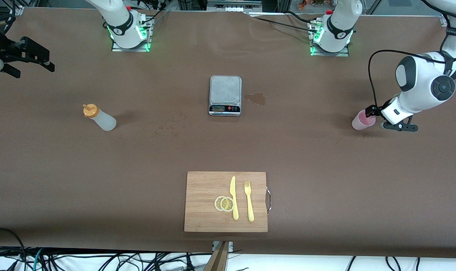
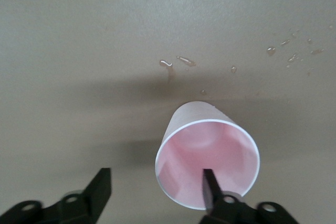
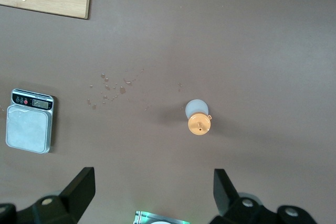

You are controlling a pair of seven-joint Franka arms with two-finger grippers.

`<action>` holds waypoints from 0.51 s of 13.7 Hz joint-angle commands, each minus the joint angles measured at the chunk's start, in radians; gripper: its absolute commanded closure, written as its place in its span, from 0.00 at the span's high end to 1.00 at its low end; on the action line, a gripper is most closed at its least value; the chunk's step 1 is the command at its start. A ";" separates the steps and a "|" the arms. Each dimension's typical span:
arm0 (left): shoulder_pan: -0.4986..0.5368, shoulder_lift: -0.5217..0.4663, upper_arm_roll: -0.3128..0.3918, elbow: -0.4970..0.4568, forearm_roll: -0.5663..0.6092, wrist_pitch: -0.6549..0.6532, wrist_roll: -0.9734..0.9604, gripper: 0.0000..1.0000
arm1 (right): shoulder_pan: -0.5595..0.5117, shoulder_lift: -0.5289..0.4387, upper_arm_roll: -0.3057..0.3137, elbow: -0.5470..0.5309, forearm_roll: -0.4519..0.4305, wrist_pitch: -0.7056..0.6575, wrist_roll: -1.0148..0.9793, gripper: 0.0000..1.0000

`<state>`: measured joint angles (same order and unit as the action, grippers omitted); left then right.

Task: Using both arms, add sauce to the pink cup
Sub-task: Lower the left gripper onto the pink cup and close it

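Observation:
The pink cup [image 1: 362,121] stands upright on the brown table near the left arm's end. My left gripper [image 1: 375,115] is low at the cup and open. In the left wrist view, one finger [image 2: 211,183] lies over the mouth of the cup [image 2: 194,145] and the other finger [image 2: 101,183] is outside it, so the cup's near wall is between the jaws without being gripped. The sauce bottle [image 1: 100,117] with its orange cap stands toward the right arm's end. My right gripper [image 1: 31,67] is open and empty, high above the table's edge; the right wrist view shows the bottle [image 3: 198,117] from above.
A grey kitchen scale [image 1: 225,90] sits mid-table, with a liquid spill [image 1: 256,98] beside it. Nearer the front camera, a wooden cutting board [image 1: 203,188] holds a yellow knife [image 1: 233,197], a yellow fork [image 1: 248,201] and lemon slices [image 1: 224,203]. Droplets [image 2: 178,61] lie by the cup.

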<state>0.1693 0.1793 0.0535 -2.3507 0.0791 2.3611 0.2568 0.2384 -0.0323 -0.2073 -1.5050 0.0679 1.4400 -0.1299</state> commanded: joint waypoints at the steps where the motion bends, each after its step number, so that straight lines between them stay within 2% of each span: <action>1: 0.007 0.023 -0.007 -0.002 0.008 0.033 0.015 0.40 | -0.001 0.003 0.012 0.009 0.007 -0.006 -0.011 1.00; 4: 0.001 0.034 -0.009 -0.001 0.008 0.040 0.015 0.00 | -0.001 0.003 0.012 0.006 0.007 -0.012 -0.011 1.00; 7: -0.002 0.011 -0.014 0.016 0.008 0.024 0.016 0.00 | -0.001 0.002 0.011 0.006 0.007 -0.018 -0.013 1.00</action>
<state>0.1684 0.1995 0.0393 -2.3458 0.0784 2.3859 0.2597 0.2387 -0.0276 -0.1963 -1.5051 0.0679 1.4380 -0.1300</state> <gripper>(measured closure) 0.956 0.000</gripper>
